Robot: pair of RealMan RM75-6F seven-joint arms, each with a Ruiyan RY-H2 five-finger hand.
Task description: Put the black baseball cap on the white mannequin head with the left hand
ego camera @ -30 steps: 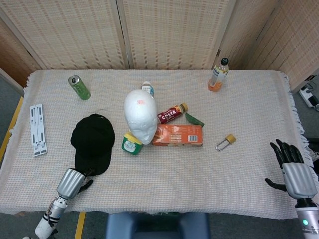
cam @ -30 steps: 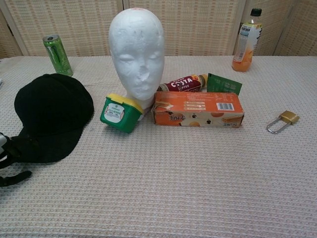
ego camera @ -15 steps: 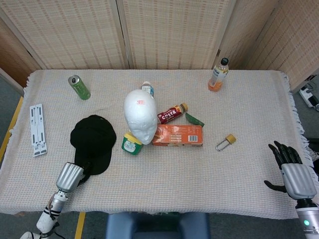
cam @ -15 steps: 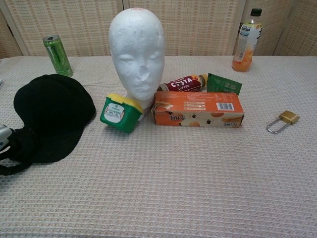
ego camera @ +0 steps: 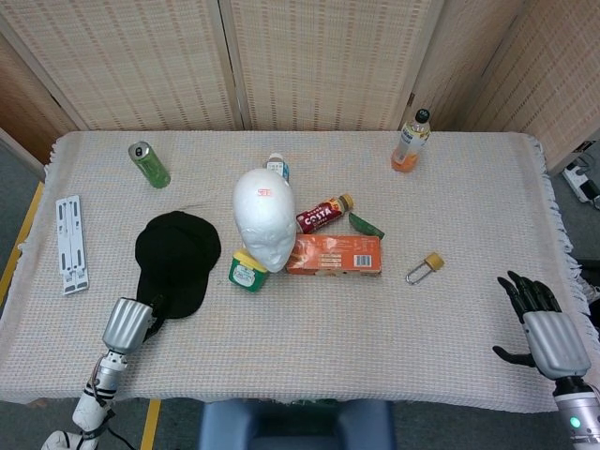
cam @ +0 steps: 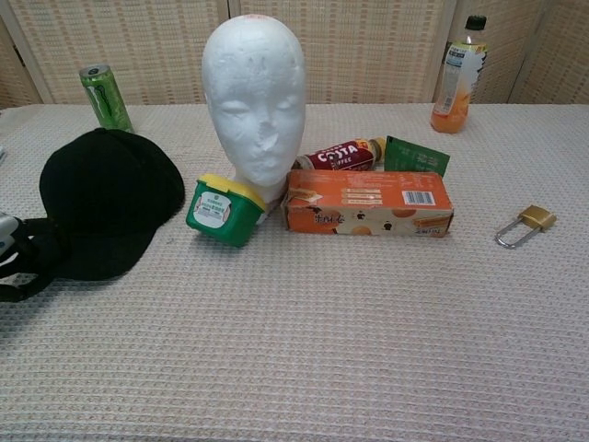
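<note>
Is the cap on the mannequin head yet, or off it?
Off. The cap lies on the table beside the bare mannequin head.

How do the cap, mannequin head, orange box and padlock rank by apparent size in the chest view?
1. White mannequin head and black cap: look alike in area, so not ranked.
2. Orange box.
3. Padlock.

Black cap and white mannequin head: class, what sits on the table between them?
A green tub with a yellow lid stands between the cap and the mannequin head, beside the head's base. The chest view shows it best.
</note>
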